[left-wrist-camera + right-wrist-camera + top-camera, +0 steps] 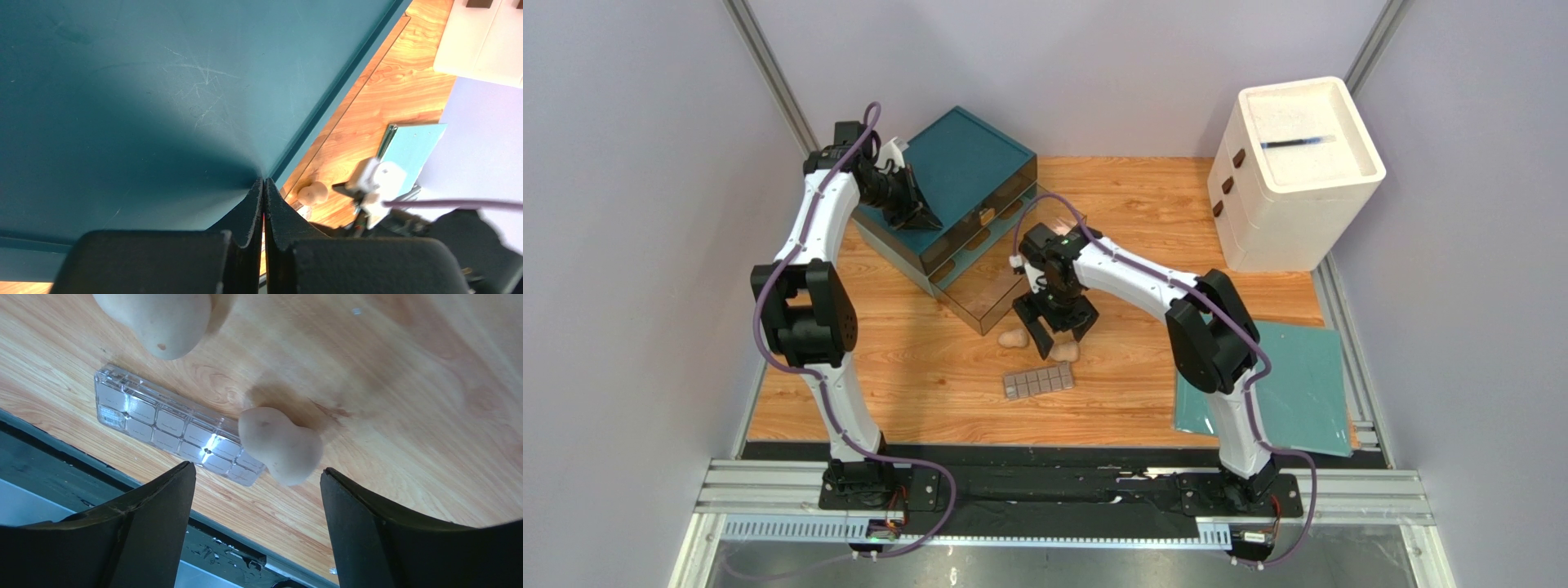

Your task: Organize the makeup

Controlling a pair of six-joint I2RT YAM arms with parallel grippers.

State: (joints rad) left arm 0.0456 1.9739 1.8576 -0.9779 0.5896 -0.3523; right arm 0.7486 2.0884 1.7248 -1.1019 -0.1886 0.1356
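My right gripper [1059, 333] is open and hangs just above the table over two peach egg-shaped sponges. In the right wrist view one sponge [282, 445] lies just ahead of the gap between my open fingers [256, 470]. The other sponge [161, 320] lies at the top left. The flat palette of squares [173, 427] lies beside them, touching the nearer sponge. In the top view the sponges [1011, 337] [1065, 353] sit just above the palette [1038, 381]. My left gripper [918, 206] is shut and empty over the teal drawer box's lid [153, 104]. A small beige item [313, 193] shows beyond that lid; I cannot tell whether it is a bottle.
The teal drawer box [965, 172] stands at the back left with a lower drawer [983, 292] pulled out toward the sponges. A white drawer unit [1296, 172] stands at the back right. A flat teal mat [1290, 386] lies at the right front. The table's metal front edge [73, 471] is close in front of the palette.
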